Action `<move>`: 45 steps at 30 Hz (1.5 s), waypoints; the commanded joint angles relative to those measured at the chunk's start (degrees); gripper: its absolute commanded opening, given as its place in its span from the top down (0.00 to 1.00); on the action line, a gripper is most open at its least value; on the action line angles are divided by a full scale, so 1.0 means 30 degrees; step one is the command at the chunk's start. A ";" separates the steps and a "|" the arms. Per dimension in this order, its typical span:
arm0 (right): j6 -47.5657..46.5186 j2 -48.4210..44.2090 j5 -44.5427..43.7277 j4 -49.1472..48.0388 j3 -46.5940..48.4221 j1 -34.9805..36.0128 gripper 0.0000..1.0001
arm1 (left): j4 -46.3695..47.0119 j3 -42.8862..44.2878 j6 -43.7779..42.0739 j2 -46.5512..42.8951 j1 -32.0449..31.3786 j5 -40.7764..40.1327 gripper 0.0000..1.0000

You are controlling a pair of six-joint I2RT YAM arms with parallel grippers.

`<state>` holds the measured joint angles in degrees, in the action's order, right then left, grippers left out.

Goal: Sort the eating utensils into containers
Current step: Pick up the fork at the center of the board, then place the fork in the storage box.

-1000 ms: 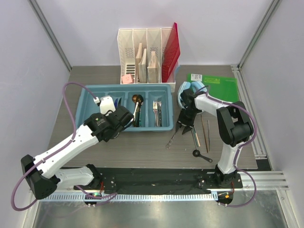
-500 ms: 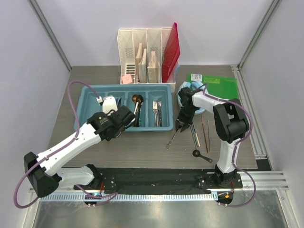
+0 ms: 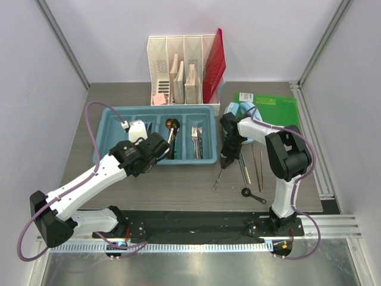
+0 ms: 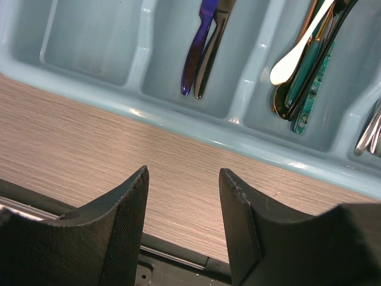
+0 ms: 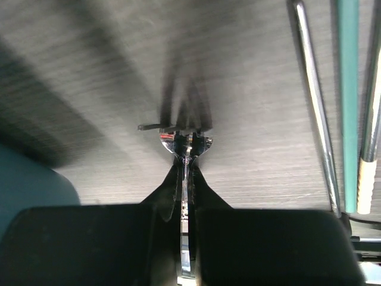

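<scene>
Right wrist: thin shiny silver fork (image 5: 186,146)

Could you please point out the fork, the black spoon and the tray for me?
fork (image 3: 218,179): top view, middle of its visible length.
black spoon (image 3: 246,192): top view, on its bowl.
tray (image 4: 178,127): left wrist view, on its near rim.

the tray (image 3: 113,116) lay at centre left of the frame, with spoons (image 3: 172,134) and forks (image 3: 197,140) in its two right compartments. the left gripper (image 3: 162,147) hung over its near rim. just right of the tray, the right gripper (image 3: 225,159) pinched a silver fork (image 3: 218,177), its free end pointing down the frame. chopsticks (image 3: 258,164) and a black spoon (image 3: 253,194) lay further right.
</scene>
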<state>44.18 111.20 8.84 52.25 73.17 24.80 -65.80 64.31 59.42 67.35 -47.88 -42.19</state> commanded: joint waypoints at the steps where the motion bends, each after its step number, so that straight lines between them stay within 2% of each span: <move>1: -0.0606 -0.0852 -0.1365 0.0776 -0.1680 0.0142 0.99 | 0.0283 0.0008 -0.0206 -0.0214 0.0051 -0.0613 0.49; 5: -0.1221 -0.3481 -0.2330 0.2469 -0.1597 0.0172 0.99 | 0.0400 0.0007 -0.0294 -0.0273 0.0051 -0.0671 0.48; 9: -0.1895 -0.5305 -0.2800 0.4552 -0.0164 0.0201 0.99 | 0.0692 -0.0051 -0.0528 -0.0215 0.0051 -0.0642 0.48; 18: -0.3155 -0.5192 -0.0664 0.7017 0.5341 0.0259 0.99 | 0.1221 0.0213 -0.0822 0.0372 0.0080 -0.0671 0.48; 23: -0.3798 -0.1946 0.0623 0.6988 1.0320 0.0464 0.99 | 0.1279 -0.0226 -0.0558 0.0079 0.0051 -0.0613 0.48; 26: -0.4180 0.0924 0.1096 0.7336 1.4534 0.0903 0.99 | 0.1017 -0.0169 -0.0383 -0.0009 0.0051 -0.0729 0.48; 27: -0.4529 0.1773 0.1125 0.7601 1.7273 0.1020 0.99 | 0.0899 -0.0168 -0.0295 -0.0009 0.0022 -0.0759 0.48; 30: -0.5029 0.5464 0.1270 0.8684 2.1647 0.1168 0.99 | 0.0606 -0.0198 -0.0090 -0.0126 0.0080 -0.0818 0.48; 31: -0.5118 0.6169 0.1533 0.8745 2.2130 0.1168 0.99 | 0.0518 -0.0198 -0.0031 -0.0097 0.0051 -0.0818 0.49; 32: -0.5119 0.7047 0.1622 0.8398 2.2280 0.1197 0.99 | 0.0343 -0.0169 0.0056 -0.0126 0.0051 -0.0789 0.48; 36: -0.4534 0.7523 0.2618 0.5966 1.9652 0.1197 0.99 | -0.0213 -0.0052 0.0379 -0.0126 0.0051 -0.0905 0.48; 45: -0.4445 0.8167 0.3087 0.5112 1.8122 0.1285 0.99 | 0.0048 -0.0023 0.0497 0.0224 0.0080 -0.0672 0.49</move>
<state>31.09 136.90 15.27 69.32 127.37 28.34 -65.69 63.90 59.81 67.99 -47.88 -42.83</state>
